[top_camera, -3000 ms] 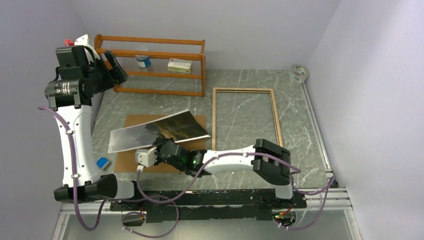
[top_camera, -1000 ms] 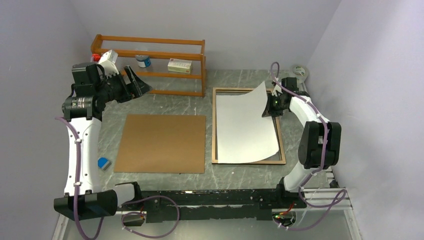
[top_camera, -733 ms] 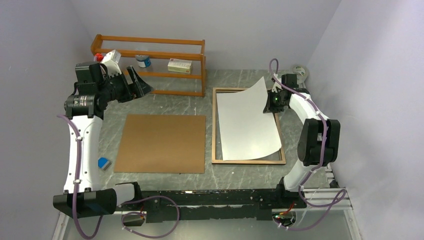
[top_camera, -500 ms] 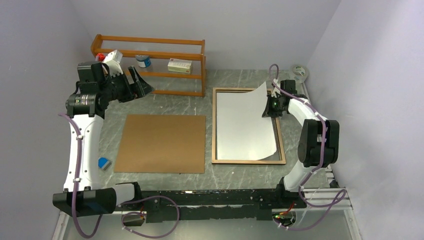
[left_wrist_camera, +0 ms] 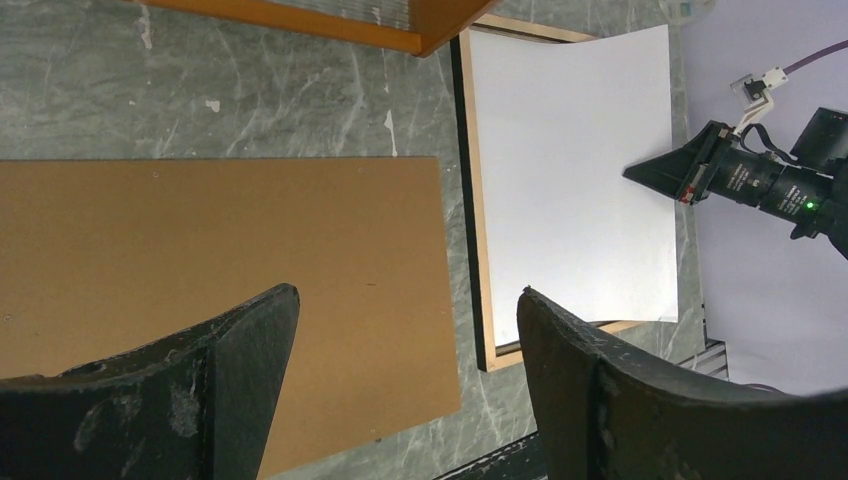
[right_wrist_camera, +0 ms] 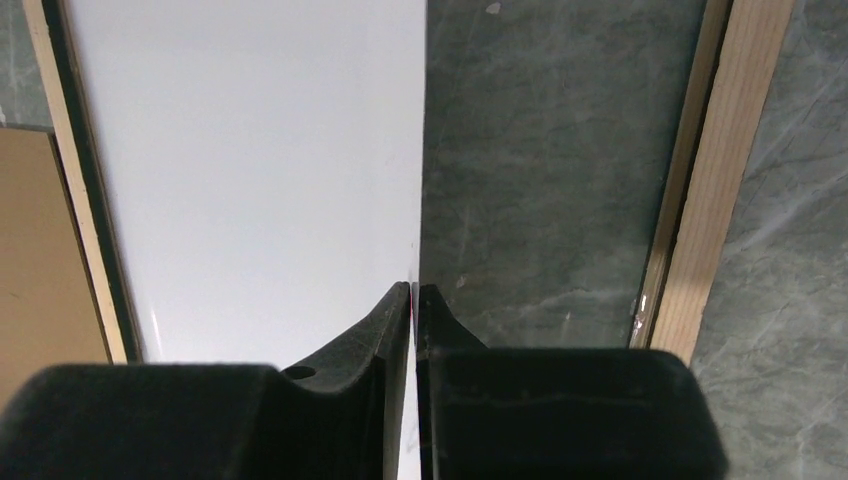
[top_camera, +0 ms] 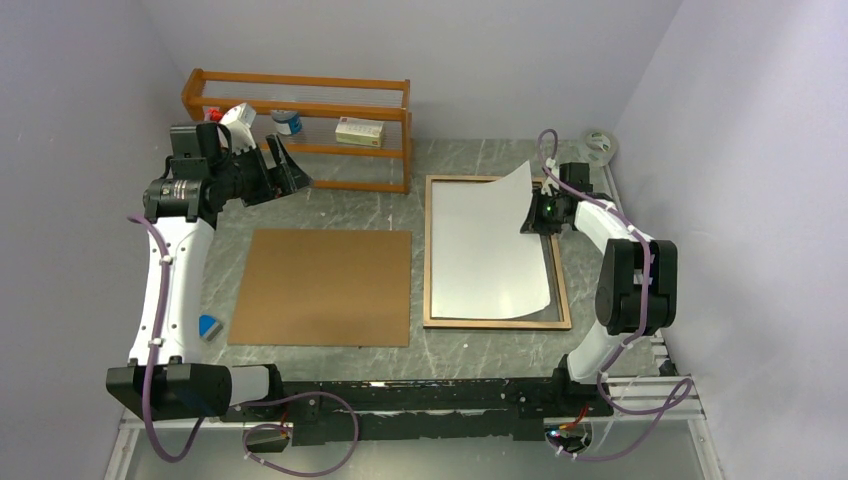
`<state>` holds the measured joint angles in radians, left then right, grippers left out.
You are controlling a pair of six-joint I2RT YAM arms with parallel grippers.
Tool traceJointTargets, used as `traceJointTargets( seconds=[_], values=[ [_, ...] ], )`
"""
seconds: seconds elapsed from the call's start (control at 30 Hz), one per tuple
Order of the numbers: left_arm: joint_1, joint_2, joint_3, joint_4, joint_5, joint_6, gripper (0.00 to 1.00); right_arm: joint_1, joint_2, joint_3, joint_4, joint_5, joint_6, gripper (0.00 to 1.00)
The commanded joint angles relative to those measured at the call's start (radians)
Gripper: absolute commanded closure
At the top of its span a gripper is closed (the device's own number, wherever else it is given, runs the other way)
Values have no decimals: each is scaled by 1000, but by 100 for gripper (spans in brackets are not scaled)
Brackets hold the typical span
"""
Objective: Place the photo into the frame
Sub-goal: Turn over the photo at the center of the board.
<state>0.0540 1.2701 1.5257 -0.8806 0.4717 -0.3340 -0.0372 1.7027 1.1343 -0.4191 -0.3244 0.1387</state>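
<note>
The photo (top_camera: 490, 250) lies white side up inside the wood-coloured frame (top_camera: 497, 322) on the right of the table. Its far right corner stands lifted, and my right gripper (top_camera: 527, 222) is shut on that edge. In the right wrist view the fingers (right_wrist_camera: 398, 320) pinch the white sheet (right_wrist_camera: 250, 170) edge-on, with the frame rail (right_wrist_camera: 730, 150) off to the right. My left gripper (top_camera: 295, 172) hangs open and empty in the air by the shelf rack. Its wrist view looks down on the photo (left_wrist_camera: 570, 180) and the frame (left_wrist_camera: 478, 260) past the gripper (left_wrist_camera: 405, 300).
A brown backing board (top_camera: 322, 287) lies flat left of the frame. An orange-brown shelf rack (top_camera: 300, 130) with a small box and a jar stands at the back. A small blue object (top_camera: 208, 327) sits near the left arm, a tape roll (top_camera: 598, 145) at the back right corner.
My right gripper carried the photo from above the backing board to the frame, turning it white side up, and has lowered it a little. My left arm shifted slightly right.
</note>
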Motion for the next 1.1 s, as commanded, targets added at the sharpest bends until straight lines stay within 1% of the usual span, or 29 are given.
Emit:
traceJointTargets(
  seconds=[0.0, 0.13, 0.2, 0.27, 0.3, 0.33, 0.4, 0.47, 0.53, 0.67, 0.73, 0.83, 0.97, 1.0, 1.07],
  values=[
    [-6, -4, 5, 8, -15, 21, 15, 2, -37, -24, 45, -13, 50, 86],
    [-8, 0, 7, 6, -17, 20, 15, 3, -35, -26, 47, 12, 47, 70],
    [-8, 0, 7, 3, -21, 20, 15, 3, -44, -17, 38, 30, 45, 61],
    [-8, 1, 6, 2, -26, 22, 15, 2, -58, -1, 20, 49, 40, 48],
    [-8, 1, 4, 2, -30, 22, 15, 2, -64, 11, 5, 66, 37, 39],
    [-8, 2, 4, 1, -34, 22, 15, 2, -71, 21, -6, 91, 38, 32],
    [-8, 6, 2, -5, -41, 24, 15, 2, -89, 36, -26, 153, 42, 22],
    [-8, 12, 2, -15, -49, 25, 15, 2, -110, 48, -40, 222, 40, 15],
    [-8, 18, 2, -22, -67, 23, 15, 2, -132, 56, -53, 311, 50, 14],
    [-7, 35, 4, -59, -132, 4, 16, 4, -195, 66, -76, 559, 105, 14],
    [-7, 62, -4, -83, -166, -14, 17, 8, -228, 70, -67, 555, 104, 15],
    [-5, 63, -68, -44, -197, -37, 18, 54, -253, 90, -62, 512, 122, 15],
    [1, 63, -137, 11, -290, -50, 15, 198, -235, 136, -95, 457, 215, 17],
    [6, 69, -149, 23, -310, -49, 14, 239, -229, 139, -98, 459, 251, 19],
    [16, 89, -167, 67, -350, -54, 12, 329, -227, 121, -72, 466, 332, 20]
  ],
)
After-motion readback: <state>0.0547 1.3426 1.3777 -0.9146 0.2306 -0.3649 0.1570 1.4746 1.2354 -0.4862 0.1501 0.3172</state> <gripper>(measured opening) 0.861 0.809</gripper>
